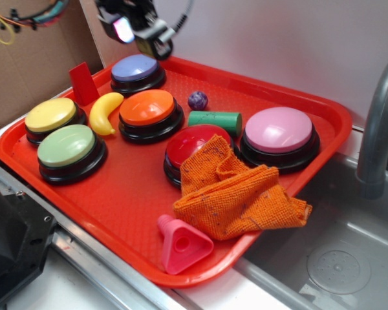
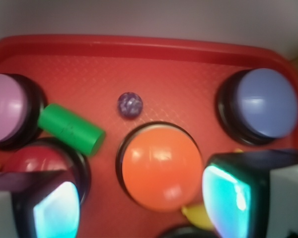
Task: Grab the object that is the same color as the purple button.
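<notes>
The claw (image 1: 145, 29) hangs above the red tray (image 1: 116, 194), around the orange button, its fingers (image 2: 228, 191) spread apart and holding nothing. The small purple ball (image 1: 197, 100) lies on the tray behind the green cylinder (image 1: 215, 120), near the orange button (image 1: 150, 111) and well apart from the claw.

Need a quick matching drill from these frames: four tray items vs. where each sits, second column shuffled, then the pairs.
1. purple ball
2. banana
3. orange cloth
4. pink funnel

A. draped over the red button
B. near front tray edge
C. between yellow and orange buttons
D. just behind the green cylinder

Pairs: 1-D, 2-C, 3-A, 4-B
</notes>
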You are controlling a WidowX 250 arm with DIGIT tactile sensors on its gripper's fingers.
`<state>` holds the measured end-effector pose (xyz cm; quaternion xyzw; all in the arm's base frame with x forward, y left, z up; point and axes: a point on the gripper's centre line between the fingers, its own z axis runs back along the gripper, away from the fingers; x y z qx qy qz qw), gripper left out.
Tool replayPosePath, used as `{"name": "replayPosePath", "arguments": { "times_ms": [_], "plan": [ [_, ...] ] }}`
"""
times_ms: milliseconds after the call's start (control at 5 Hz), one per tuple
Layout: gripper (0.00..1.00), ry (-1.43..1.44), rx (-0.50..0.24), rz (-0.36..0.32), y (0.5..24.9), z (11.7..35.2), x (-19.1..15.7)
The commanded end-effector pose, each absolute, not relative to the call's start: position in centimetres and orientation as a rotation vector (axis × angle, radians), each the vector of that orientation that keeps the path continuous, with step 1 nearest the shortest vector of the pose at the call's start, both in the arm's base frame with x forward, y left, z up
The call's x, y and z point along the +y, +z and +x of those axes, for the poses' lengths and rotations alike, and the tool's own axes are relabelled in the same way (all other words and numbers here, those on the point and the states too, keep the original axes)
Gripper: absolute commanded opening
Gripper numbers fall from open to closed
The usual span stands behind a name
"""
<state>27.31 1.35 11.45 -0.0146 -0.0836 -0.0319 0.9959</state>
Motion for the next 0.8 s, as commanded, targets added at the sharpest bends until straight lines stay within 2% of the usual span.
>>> {"name": "replayPosePath", "arguments": {
  "times_ms": [0, 200, 600],
  "plan": [
    [1.0, -0.113, -0.199, -0.029, 8.5, 31.5, 1.7],
    [1.0, -0.151, -0.182, -0.022, 7.2, 32.7, 1.4],
    [1.0, -0.177, -0.162, -0.029, 5.2, 33.0, 1.2]
  ]
}}
